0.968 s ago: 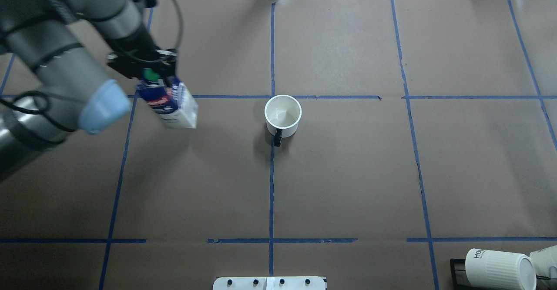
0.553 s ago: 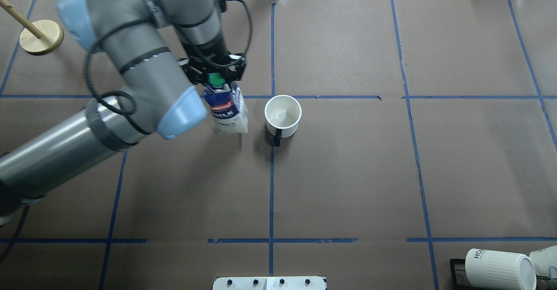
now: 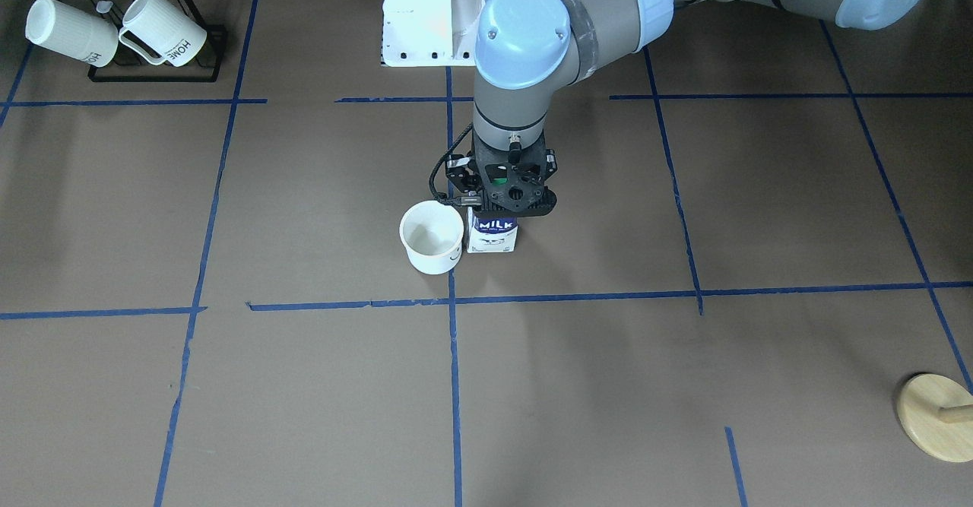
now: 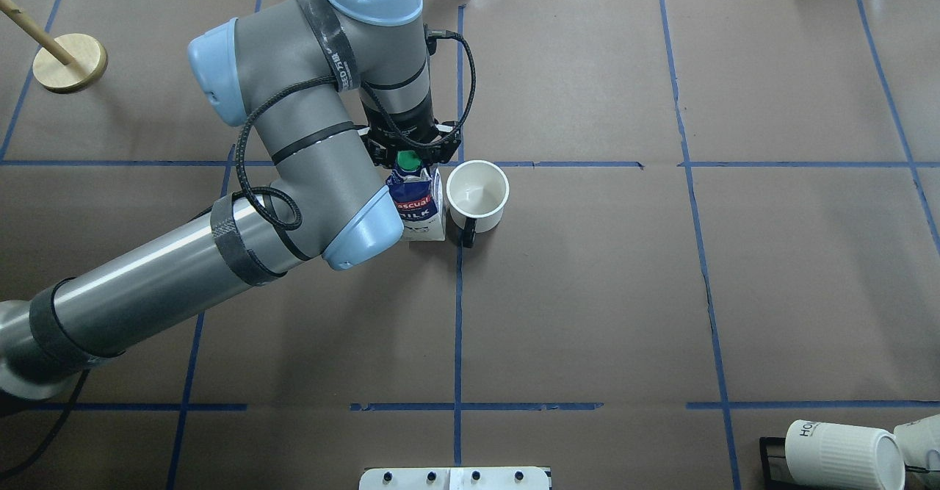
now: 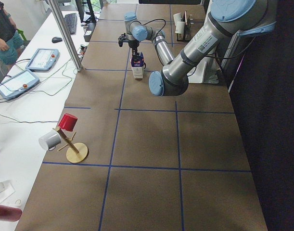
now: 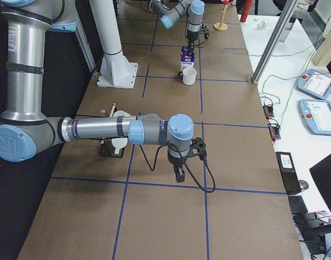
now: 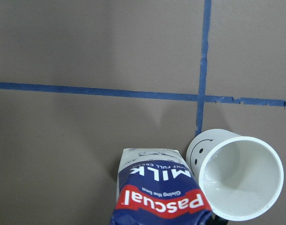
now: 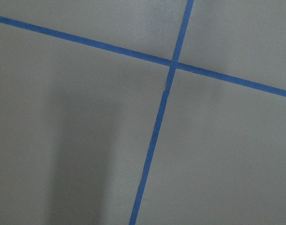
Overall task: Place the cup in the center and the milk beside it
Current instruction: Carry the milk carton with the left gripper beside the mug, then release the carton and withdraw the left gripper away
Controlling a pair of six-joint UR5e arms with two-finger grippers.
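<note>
I read left gripper (image 4: 406,158) clenched on milk (image 4: 420,211) top | milk upright, just left of cup (image 4: 477,194) | tape cross (image 4: 460,164) at cup's far rim | right gripper (image 6: 179,173) well away from cup, fingers: cannot tell

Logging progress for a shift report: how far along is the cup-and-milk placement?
Done: the cup stands upright in the center. In hand: the left hand grips the milk by its top, upright beside the cup. Left: open the hand and withdraw.
</note>
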